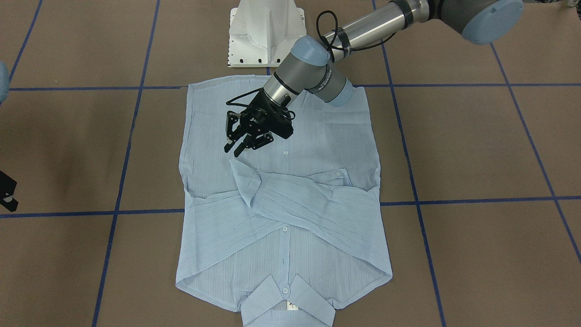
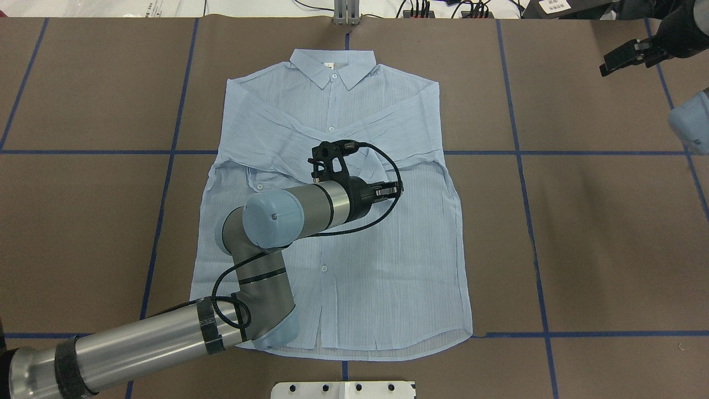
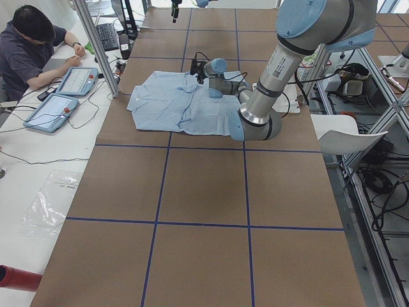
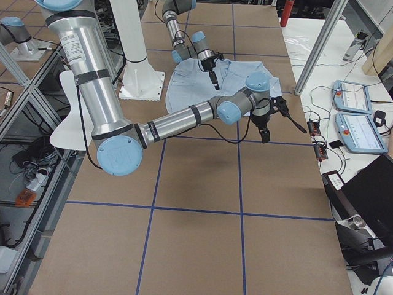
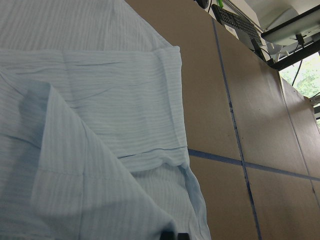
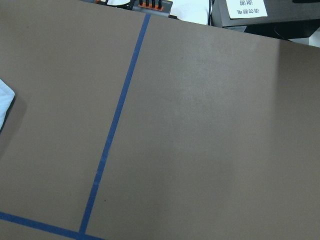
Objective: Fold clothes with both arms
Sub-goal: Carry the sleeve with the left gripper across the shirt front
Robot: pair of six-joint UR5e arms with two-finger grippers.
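Shirt (image 2: 388, 266) lies flat on the brown table (image 2: 581, 221), buttons up. Collar (image 2: 332, 66) is at the far end from the robot, hem (image 2: 388, 339) at the near end by the base. Both sleeves (image 1: 299, 190) are laid in across the chest, crossing each other, so the sleeve stage looks done.

L arm reaches out over the middle of the garment. L gripper (image 1: 232, 151) hangs to the robot's right of the button line, just robot-side of the crossed sleeves, tips angled down at the cloth. Its jaws look drawn close together w/ nothing between them, and no fabric is lifted. Wrist cam agrees: tips side by side at the bottom edge, cloth beyond.

R gripper (image 2: 612, 64) sits well off to the robot's right over bare table, far from the shirt. Its jaws are wide open.

Left to do, by the look of it: the body itself. Sides are at full width and the hem isn't brought up to the collar. Prob. under halfway. The next fold likely needs both grippers on the cloth, and the R arm has a long way in.
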